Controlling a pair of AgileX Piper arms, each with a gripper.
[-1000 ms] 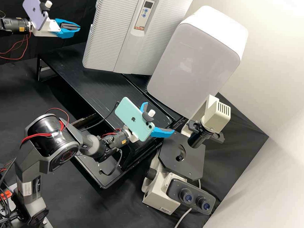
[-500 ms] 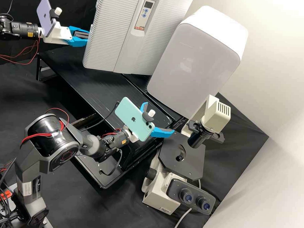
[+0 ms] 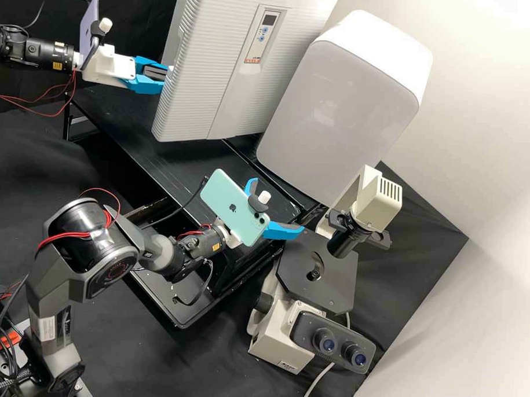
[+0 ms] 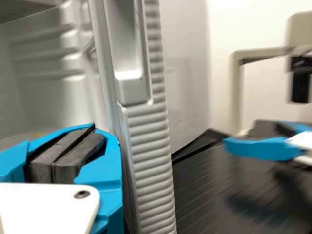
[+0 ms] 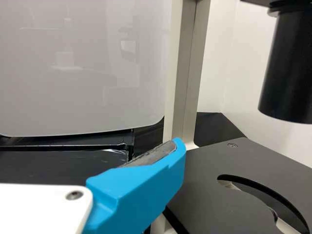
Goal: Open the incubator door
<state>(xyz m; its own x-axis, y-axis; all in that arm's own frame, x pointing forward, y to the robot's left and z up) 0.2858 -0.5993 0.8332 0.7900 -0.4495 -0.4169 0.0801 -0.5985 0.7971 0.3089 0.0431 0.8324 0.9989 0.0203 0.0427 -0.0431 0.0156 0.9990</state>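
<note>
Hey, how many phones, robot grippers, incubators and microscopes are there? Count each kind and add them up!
Phones: 2 (purple phone, green phone)
Grippers: 2 (left gripper, right gripper)
Incubator: 1
Microscope: 1
Total: 6

In the high view, a big wht. box (image 3: 337, 114) w/ a flat grey front & round corners is near the wht. wall (image 3: 454, 101), & close by it is a cream microscope (image 3: 277, 338) w/ a flat dk. plate (image 3: 343, 276), a blk. tube (image 3: 342, 242) above that, a lamp top (image 3: 387, 194) w/ slits, & 2 eyepieces (image 3: 358, 358). A pale cord (image 3: 322, 380) runs out by the microscope, on the blk. cloth (image 3: 183, 369). The low blk. table (image 3: 117, 124) has a blk. tray (image 3: 182, 314) by 1 end.
</note>
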